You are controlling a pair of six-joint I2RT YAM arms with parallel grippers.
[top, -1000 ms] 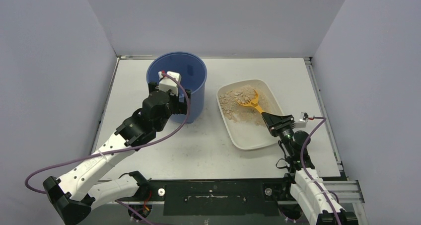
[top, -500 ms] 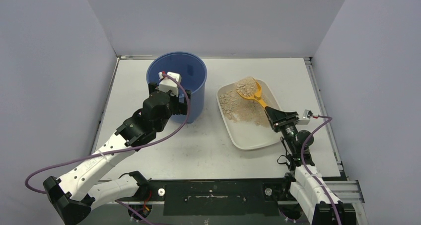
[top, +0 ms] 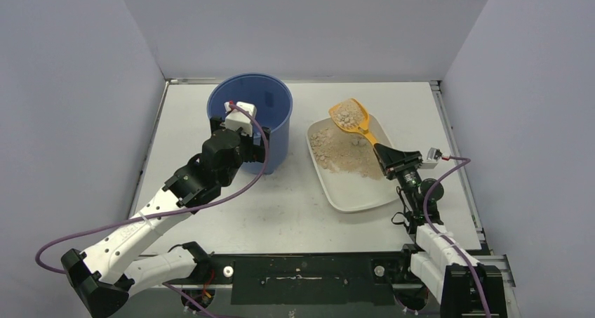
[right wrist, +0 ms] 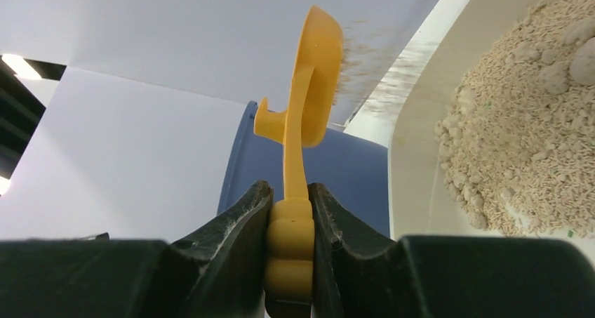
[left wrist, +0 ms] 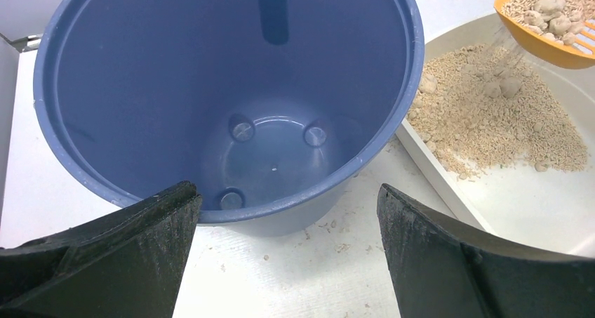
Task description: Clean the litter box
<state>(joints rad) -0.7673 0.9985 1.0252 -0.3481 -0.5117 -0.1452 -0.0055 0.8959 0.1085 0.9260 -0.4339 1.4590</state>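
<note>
right jaws: clenched on scoop [top: 349,114] handle
scoop: loaded with clumps, raised over litter box [top: 354,200] far end
left jaws: spread wide at bucket [top: 273,100] near side

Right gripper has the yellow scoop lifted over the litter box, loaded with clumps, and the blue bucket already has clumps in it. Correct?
Not quite: the blue bucket is empty; the left wrist view shows its bare floor. The rest holds: the right gripper has the yellow scoop lifted over the litter box, loaded with clumps.
</note>
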